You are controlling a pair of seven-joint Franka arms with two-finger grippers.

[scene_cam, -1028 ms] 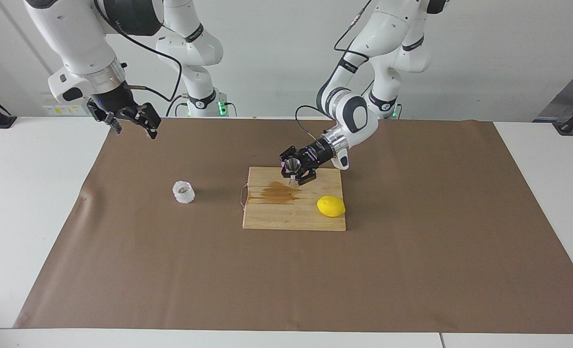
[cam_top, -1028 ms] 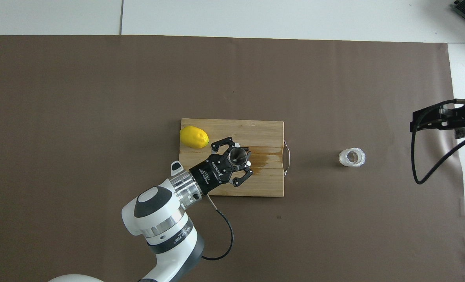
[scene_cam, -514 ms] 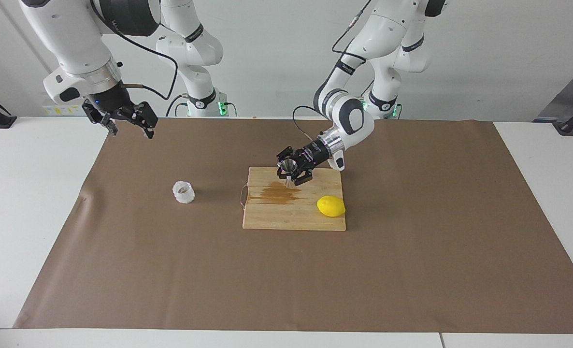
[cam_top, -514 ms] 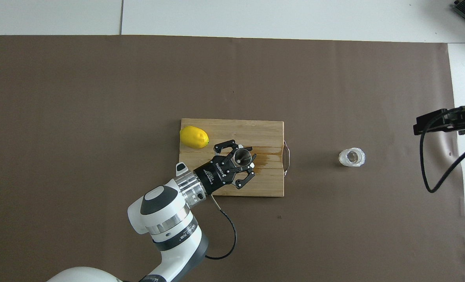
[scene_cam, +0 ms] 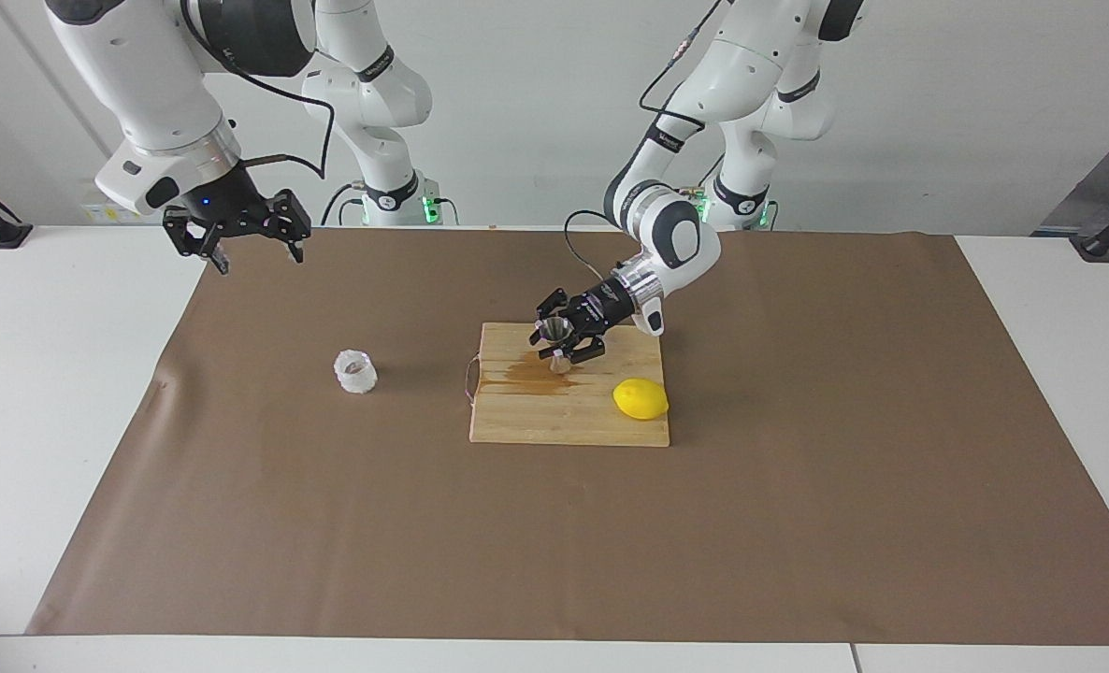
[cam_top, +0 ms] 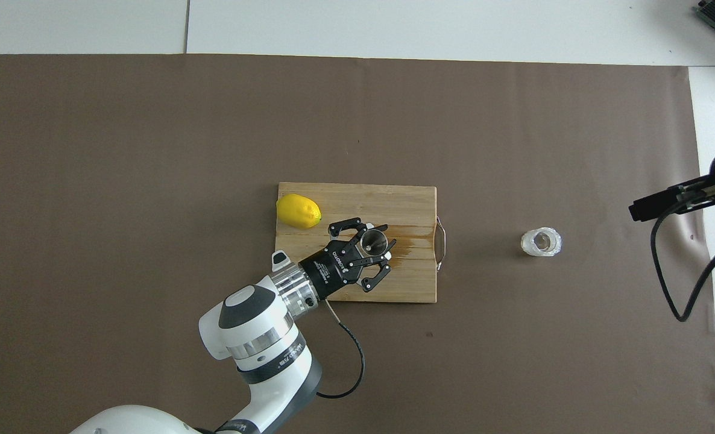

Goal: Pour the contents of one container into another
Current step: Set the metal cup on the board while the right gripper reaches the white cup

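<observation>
Your left gripper (scene_cam: 559, 344) is opening around the steel jigger (scene_cam: 555, 340), upright on the cutting board (scene_cam: 568, 416) at table centre, over a brown spill (scene_cam: 528, 376). Your right gripper (scene_cam: 253, 245) hangs spread wide above the mat's edge at the right arm's end. The glass cup (scene_cam: 355, 371) stands between board and that end.

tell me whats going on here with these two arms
The left gripper is opening around the steel jigger over the wooden cutting board, which carries a brown spill and a lemon. The textured glass cup stands alone on the brown mat, toward the right arm's end. The right gripper waits open in the air, holding nothing.
</observation>
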